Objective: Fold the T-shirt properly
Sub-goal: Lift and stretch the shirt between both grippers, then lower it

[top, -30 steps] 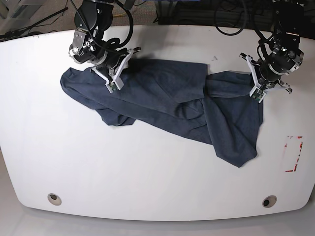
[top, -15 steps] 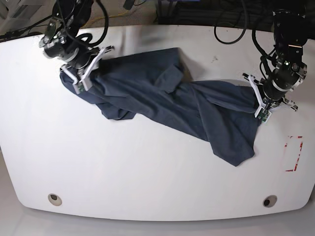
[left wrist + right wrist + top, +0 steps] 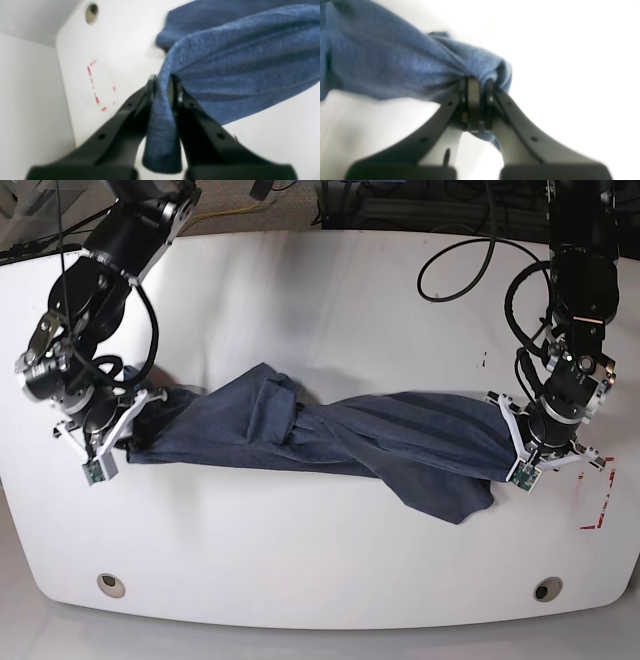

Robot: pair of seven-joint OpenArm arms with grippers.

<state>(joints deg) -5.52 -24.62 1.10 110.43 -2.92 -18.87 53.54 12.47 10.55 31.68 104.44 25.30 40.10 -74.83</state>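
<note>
The dark navy T-shirt lies pulled out into a long twisted band across the middle of the white table. One corner droops toward the front on the right. My left gripper is shut on the band's right end. In the left wrist view a fold of the T-shirt passes between the closed fingers of that gripper. My right gripper is shut on the left end. There a bunched piece of the T-shirt is pinched at the gripper's tips. No lettering shows.
A red tape rectangle marks the table near its right edge, just beyond the left gripper, and shows again in the left wrist view. Two round holes sit near the front edge. Black cables loop at the back right.
Both grippers have moved toward the front of the table and farther apart, keeping their hold. The shirt came with them and is now stretched into a narrow band.
</note>
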